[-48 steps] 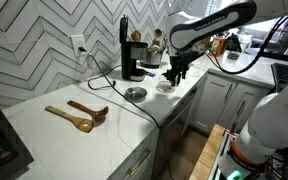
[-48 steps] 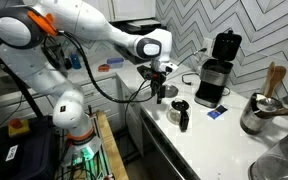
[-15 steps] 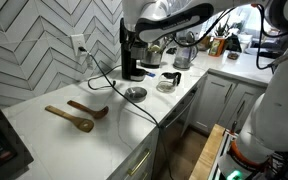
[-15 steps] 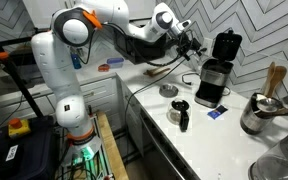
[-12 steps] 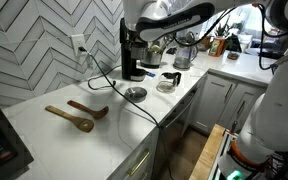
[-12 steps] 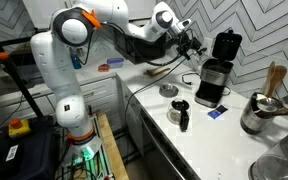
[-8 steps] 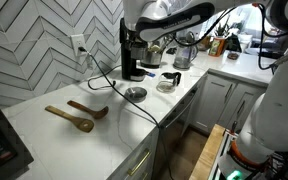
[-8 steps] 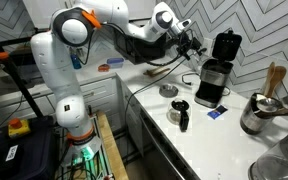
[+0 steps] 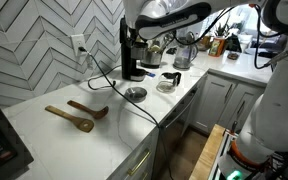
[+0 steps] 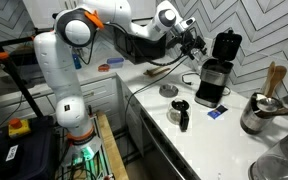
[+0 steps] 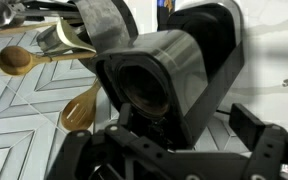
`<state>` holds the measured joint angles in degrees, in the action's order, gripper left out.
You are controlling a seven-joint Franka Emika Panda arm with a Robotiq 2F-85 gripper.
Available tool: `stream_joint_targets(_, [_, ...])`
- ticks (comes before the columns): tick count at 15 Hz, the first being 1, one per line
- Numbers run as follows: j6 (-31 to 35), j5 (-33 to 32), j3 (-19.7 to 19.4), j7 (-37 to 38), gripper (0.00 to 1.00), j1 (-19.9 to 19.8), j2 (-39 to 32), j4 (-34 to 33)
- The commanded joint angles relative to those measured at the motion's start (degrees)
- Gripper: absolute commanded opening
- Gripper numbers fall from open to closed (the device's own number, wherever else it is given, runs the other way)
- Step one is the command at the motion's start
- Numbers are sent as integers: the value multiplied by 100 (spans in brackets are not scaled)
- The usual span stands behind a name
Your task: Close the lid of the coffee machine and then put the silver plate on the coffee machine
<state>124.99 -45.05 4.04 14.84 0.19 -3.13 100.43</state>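
Beside the upright lid point(image 10: 225, 44) of the coffee machine point(image 10: 213, 78) hovers the hand point(image 10: 198, 45).

The arm point(image 10: 134, 35) stretches out high, its claw point(image 10: 197, 40) seemingly spread apart.

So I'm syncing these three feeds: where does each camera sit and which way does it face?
Exterior view: beyond the counter's end, looking along it past the wooden spoons to the coffee machine; arm overhead.
Exterior view: floor side, facing the robot's base and the counter.
Wrist view: behind the gripper, facing the coffee machine close up.
Both exterior views share the silver plate.
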Motion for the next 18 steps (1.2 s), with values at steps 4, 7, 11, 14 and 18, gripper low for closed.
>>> stream_joint_targets(4, [744, -779, -220, 969, 100, 172, -756, -924])
stream_joint_targets(7, [860, -1114, -311, 1524, 100, 290, -1014, -1245])
stream_joint_targets(11, [1046, -1543, -459, 2510, 100, 389, -1197, -1516])
stream_joint_targets(14, [1206, -1866, -544, 3177, 100, 420, -1246, -1590])
stream_joint_targets(18, [1346, -2226, -526, 3919, 100, 367, -1210, -1493])
